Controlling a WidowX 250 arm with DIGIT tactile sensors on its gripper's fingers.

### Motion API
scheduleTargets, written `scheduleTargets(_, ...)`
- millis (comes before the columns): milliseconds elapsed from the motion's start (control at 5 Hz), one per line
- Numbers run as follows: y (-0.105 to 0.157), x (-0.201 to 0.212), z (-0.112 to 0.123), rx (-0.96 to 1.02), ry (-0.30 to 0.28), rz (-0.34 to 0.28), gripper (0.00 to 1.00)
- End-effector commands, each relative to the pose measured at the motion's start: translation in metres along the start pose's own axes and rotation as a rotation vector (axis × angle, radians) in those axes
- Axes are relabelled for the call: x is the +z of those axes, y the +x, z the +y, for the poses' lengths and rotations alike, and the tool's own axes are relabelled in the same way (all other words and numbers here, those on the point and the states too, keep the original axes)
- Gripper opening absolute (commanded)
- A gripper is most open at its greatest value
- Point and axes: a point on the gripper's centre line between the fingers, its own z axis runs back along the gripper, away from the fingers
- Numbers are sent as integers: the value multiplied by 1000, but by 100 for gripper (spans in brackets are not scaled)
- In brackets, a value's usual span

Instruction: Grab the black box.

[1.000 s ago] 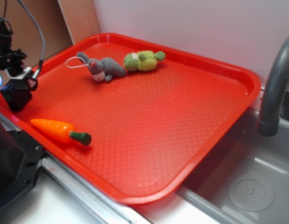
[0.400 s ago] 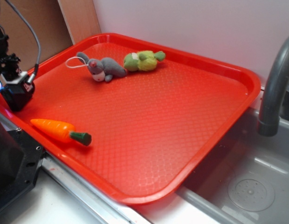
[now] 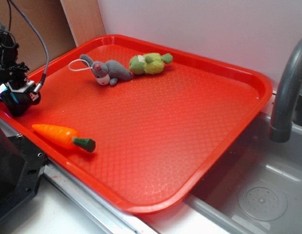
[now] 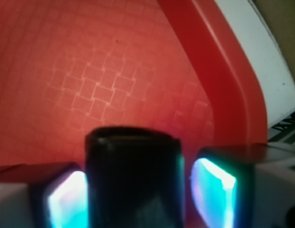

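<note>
Because the task is a grab, the claw (image 4: 138,194) is pinching the black box (image 4: 133,175) between both fingers (image 4: 66,199) near the red tray's (image 3: 190,122) far-left rim.

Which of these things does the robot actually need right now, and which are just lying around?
Needed:
- black box, between the fingers of the gripper

Just lying about:
- toy carrot
- grey bunny
- green soft toy
- red tray under them all
- tap beside the tray
</note>
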Motion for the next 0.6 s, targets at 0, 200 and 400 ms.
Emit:
scheduleTargets(0,33,75,-52,-176,3,-146,0)
scheduleTargets(200,58,123,-105,-319,52,-203,0)
scheduleTargets(400,61,172,-132,-419,4,-158,0)
